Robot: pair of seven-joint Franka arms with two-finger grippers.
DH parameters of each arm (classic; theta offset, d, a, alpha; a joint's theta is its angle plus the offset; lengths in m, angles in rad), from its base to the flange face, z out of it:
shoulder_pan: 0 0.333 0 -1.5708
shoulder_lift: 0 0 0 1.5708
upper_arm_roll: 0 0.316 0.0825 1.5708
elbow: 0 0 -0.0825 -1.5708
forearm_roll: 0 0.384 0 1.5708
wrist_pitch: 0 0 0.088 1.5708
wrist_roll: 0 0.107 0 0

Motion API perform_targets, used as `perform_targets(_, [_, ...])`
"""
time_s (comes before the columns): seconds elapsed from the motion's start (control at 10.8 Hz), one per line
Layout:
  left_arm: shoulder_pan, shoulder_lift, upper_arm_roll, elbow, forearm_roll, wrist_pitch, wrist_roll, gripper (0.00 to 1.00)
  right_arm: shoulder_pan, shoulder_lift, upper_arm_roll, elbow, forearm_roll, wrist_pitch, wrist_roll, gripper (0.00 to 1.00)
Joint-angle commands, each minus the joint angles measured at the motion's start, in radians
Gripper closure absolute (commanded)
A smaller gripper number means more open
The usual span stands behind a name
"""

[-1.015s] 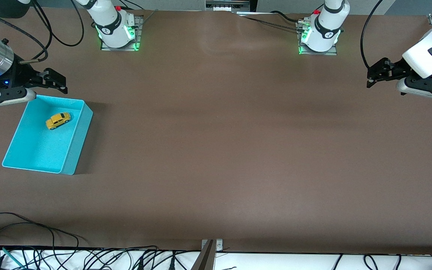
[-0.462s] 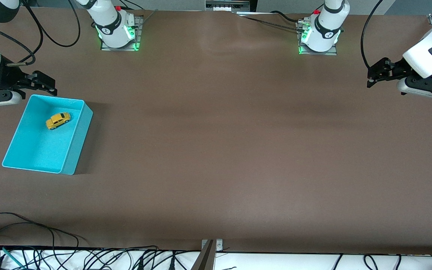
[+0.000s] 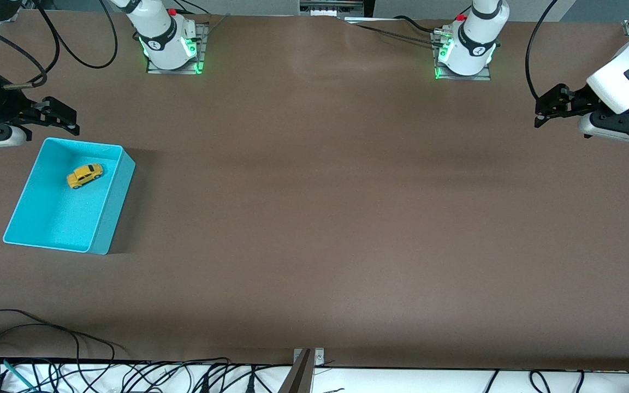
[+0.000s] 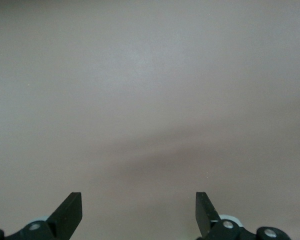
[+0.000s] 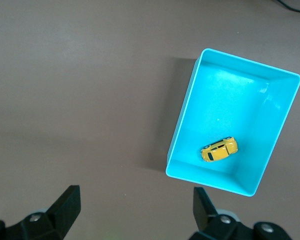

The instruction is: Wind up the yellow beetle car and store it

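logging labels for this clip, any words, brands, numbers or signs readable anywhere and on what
None can be read.
Small dark round marks on the two white robot arm bases: too small to read.
Tiny yellow beetle toy car and turquoise plastic bin: no text visible.

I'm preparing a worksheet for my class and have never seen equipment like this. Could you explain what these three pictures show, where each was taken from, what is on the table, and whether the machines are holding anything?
These are two robot arms bolted along one edge of a brown table. The wide picture comes from a high camera facing them. The other two come from cameras on each arm's wrist, looking down past its own claw.

On the table sits a turquoise bin, toward the right arm's end. Inside it lies a yellow beetle car, on its wheels, in the part of the bin farther from the front camera.

The right claw hangs just outside the bin's edge nearest the robots, open and empty. The left claw waits over bare table at the left arm's end, also open and empty.
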Motion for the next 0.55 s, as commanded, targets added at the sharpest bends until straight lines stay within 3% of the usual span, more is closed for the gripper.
perform_targets(0.0, [0.002,-0.002,-0.001,0.009,-0.006,-0.017,0.0,0.0,0.003,0.029,0.005,0.06,-0.02,-0.044,0.018,0.0])
perform_targets(0.46, [0.001,0.0,-0.001,0.014,-0.008,-0.016,0.0,0.0,0.003,0.044,0.016,0.16,-0.009,-0.133,0.023,0.0])
